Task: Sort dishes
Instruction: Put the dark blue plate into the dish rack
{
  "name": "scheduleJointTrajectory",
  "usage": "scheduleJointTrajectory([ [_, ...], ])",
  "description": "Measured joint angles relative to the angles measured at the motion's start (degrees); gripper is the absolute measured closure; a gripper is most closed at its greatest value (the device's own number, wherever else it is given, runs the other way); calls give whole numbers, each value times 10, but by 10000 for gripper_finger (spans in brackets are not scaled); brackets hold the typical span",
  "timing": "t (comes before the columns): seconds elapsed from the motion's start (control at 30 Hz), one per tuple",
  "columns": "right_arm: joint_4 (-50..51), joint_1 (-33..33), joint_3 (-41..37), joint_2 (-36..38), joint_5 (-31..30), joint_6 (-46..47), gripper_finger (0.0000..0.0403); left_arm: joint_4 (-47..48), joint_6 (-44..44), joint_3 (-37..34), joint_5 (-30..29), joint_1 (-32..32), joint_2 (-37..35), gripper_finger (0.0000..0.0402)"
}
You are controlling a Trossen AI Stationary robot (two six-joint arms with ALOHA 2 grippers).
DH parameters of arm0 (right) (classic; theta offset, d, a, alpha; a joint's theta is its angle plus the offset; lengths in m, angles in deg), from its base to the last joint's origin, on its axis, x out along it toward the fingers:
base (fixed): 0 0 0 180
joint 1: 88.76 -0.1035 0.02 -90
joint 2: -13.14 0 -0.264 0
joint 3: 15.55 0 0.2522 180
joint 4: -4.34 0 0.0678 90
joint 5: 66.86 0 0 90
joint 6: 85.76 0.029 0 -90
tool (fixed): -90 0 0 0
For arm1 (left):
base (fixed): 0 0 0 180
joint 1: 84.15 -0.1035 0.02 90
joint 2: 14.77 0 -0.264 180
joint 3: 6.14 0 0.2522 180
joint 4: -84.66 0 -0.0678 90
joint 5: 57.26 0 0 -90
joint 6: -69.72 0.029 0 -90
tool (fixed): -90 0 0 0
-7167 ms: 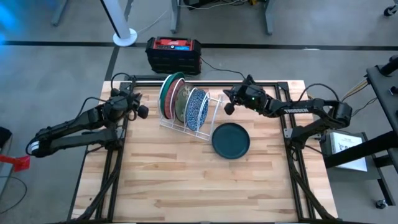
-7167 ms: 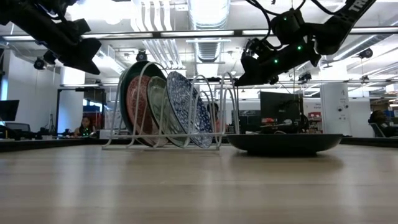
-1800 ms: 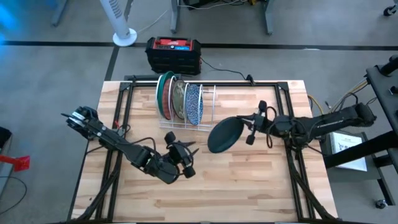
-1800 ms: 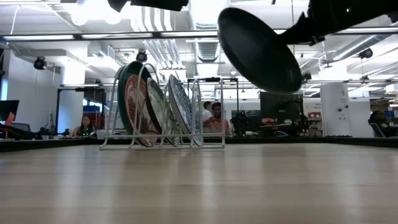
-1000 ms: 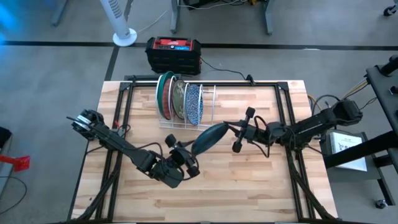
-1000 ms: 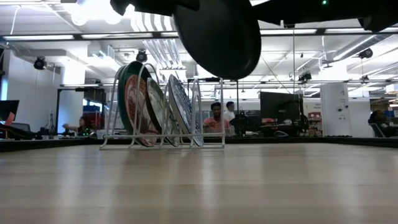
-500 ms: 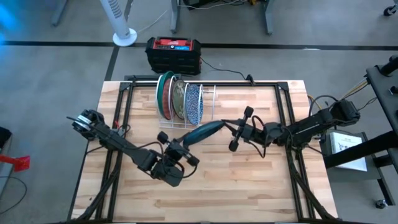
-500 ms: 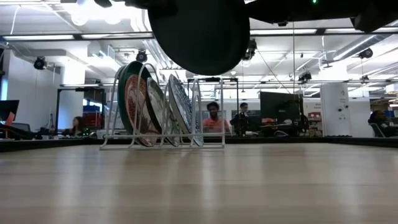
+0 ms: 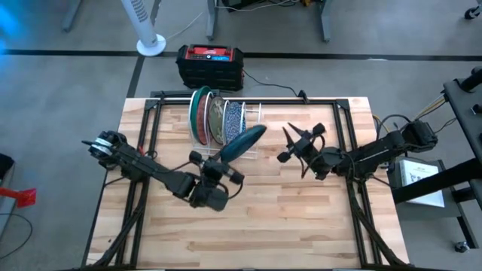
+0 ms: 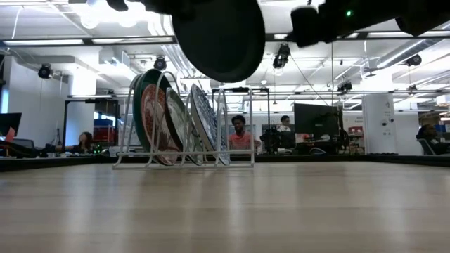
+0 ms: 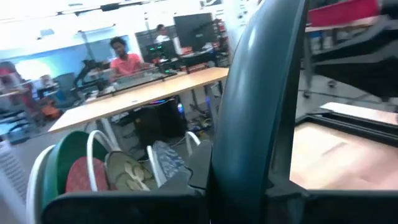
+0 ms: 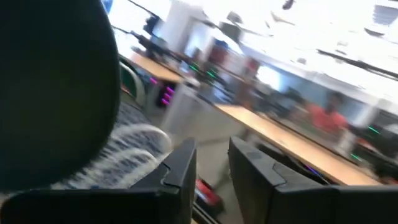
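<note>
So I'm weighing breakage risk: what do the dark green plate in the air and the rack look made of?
The dark green plate, held by the left tool, looks like glazed ceramic or melamine: smooth, faint sheen along its rim. The rack looks like thin white-coated metal wire, in slim bent loops.

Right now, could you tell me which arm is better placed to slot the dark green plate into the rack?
Left: the left gripper holds the dark green plate beside the white rack; the right gripper is open and apart.
</note>
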Motion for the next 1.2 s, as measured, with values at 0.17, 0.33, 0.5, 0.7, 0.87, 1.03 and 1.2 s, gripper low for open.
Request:
scheduleJointTrajectory([
  [0.17, 42, -3, 0, 7, -127, -1, 297, -3, 4, 13, 0, -39, 0, 384],
  [0.33, 50, -17, -4, 7, -207, -10, 282, -3, 24, 43, 0, -70, 0, 384],
  [0.5, 50, -33, -8, 11, -212, -8, 273, -2, 31, 75, 0, -94, 0, 377],
  [0.7, 50, -49, -9, 11, -212, -8, 277, 0, 27, 83, 0, -121, 0, 378],
  [0.87, 50, -55, -12, 11, -212, -8, 285, -3, 4, 88, 0, -128, 24, 379],
  [1.03, 50, -55, -14, 11, -212, -7, 290, -2, -1, 116, 1, -134, 71, 379],
  [1.2, 50, -59, -17, 11, -213, -7, 287, 2, 20, 162, 1, -148, 113, 379],
])
